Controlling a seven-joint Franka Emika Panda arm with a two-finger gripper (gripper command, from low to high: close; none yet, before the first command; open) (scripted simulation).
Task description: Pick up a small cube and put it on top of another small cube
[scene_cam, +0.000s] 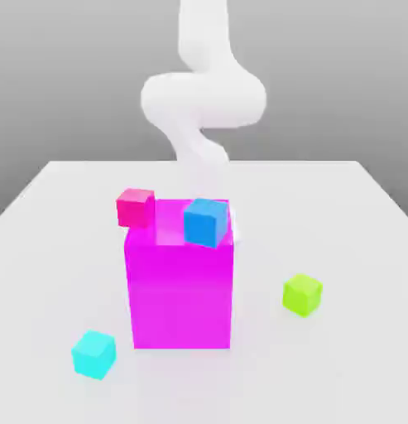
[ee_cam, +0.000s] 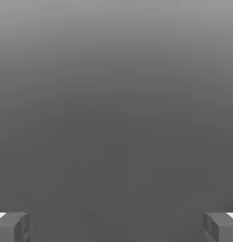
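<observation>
Four small cubes: lime-green cube (scene_cam: 302,295) loose on table (scene_cam: 356,248), clear for pickup; blue (scene_cam: 206,222), cyan (scene_cam: 94,354), pink (scene_cam: 134,207) elsewhere. Gripper (ee_cam: 116,227) fingers (ee_cam: 12,227) spread fully, holding nothing.

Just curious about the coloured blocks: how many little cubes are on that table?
4: a pink cube on top of the big magenta block, a blue cube at its top, a lime-green cube right, a cyan cube front-left. The block may hide others.
</observation>
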